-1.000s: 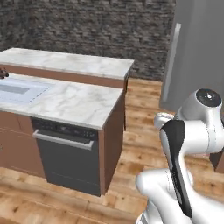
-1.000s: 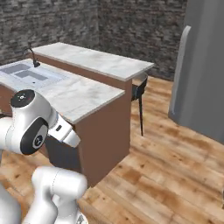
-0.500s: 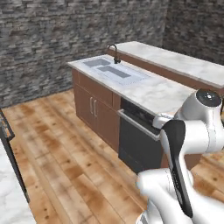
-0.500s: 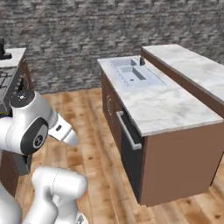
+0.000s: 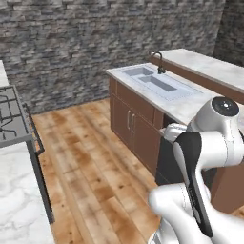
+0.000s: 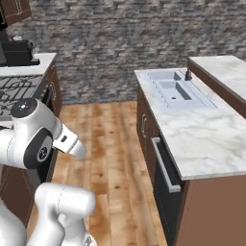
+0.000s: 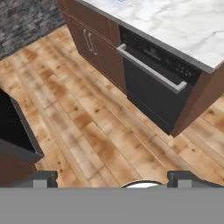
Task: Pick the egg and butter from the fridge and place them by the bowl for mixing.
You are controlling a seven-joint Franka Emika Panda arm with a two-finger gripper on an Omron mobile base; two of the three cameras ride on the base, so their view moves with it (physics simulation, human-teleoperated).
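Observation:
The egg, the butter, the fridge and the bowl are out of view. My gripper (image 7: 113, 178) is open; its two dark fingertips (image 7: 43, 177) stand far apart with nothing between them. It looks down on a wooden floor beside the dark dishwasher front (image 7: 153, 83). My white arm (image 5: 209, 143) is folded close over the base, also seen as the arm (image 6: 33, 139) in the right base view.
A marble island with a sink (image 5: 152, 82) and faucet (image 6: 188, 74) runs along the right, brown cabinets (image 5: 131, 126) below it. A stove (image 5: 9, 116) and marble counter (image 5: 19, 209) stand on the left. Wooden floor (image 6: 105, 144) lies between, stone wall (image 5: 95, 43) behind.
The whole picture has swung as the base turned: the tall grey fridge left the view, the sink island moved right, the stove came in on the left. The gripper stayed open.

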